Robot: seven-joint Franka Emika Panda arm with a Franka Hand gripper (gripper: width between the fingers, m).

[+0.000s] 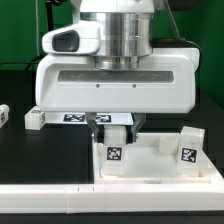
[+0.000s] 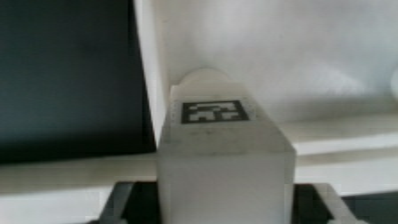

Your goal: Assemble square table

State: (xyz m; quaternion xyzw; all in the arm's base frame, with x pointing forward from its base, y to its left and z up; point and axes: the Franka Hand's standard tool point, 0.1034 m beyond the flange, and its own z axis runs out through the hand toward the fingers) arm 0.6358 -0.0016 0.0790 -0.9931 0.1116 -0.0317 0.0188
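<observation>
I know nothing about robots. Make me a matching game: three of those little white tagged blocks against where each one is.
1. centre leg
2. leg on the exterior view's right
3. leg on the exterior view's left

a. on the black table, off the tabletop
b. between the end effector's fingers
c. standing on the tabletop, clear of the end effector

Pairs: 1-b, 2-c, 3-a

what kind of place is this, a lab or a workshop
Probably a robotics lab bench: a robot arm's hand over a black table, white furniture parts carrying printed tags, such as the tagged leg, and a plain green backdrop.
</observation>
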